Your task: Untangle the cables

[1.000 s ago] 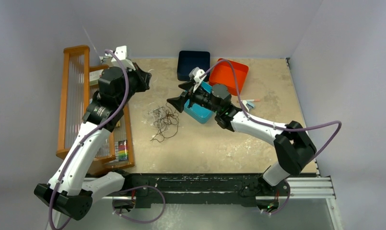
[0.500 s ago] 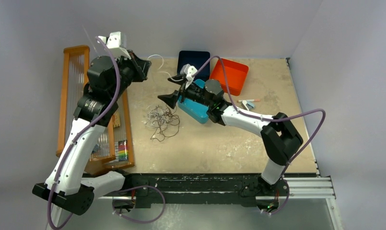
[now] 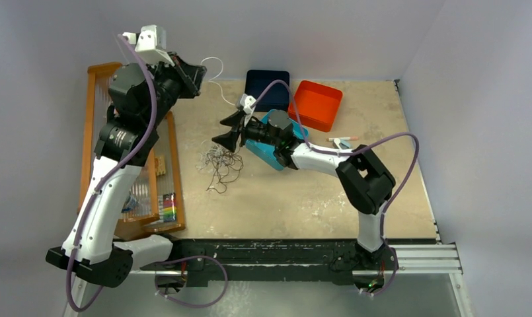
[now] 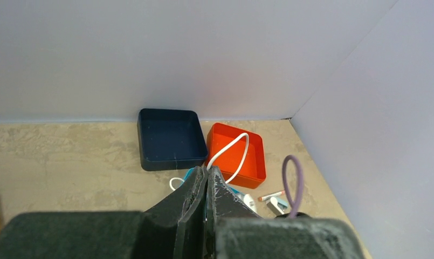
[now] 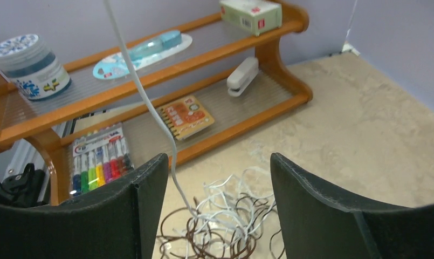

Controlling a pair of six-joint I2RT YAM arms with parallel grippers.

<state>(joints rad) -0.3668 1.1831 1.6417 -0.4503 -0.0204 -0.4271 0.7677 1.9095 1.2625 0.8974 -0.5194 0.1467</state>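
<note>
The cables lie as a loose tangle (image 3: 218, 165) of thin white and dark brown wires on the table, left of centre. One white cable (image 4: 237, 156) rises out of it to my left gripper (image 3: 200, 74), which is raised high at the back left and shut on it (image 4: 208, 171). My right gripper (image 3: 223, 130) hovers open well above and behind the tangle (image 5: 231, 226). In the right wrist view the taut white strand (image 5: 150, 102) passes down close beside the left fingertip (image 5: 150, 172), and the jaws (image 5: 219, 159) hold nothing.
A wooden shelf rack (image 3: 104, 132) stands along the left edge with markers (image 5: 98, 156), a stapler (image 5: 241, 75) and a small box on it. At the back are a navy tray (image 3: 266, 89), an orange tray (image 3: 316, 102) and a teal box (image 3: 269, 153). Pens (image 3: 342, 140) lie at right.
My left gripper has risen, drawing the white cable out of the tangle. My right gripper has moved left over the tangle, its jaws slightly narrower.
</note>
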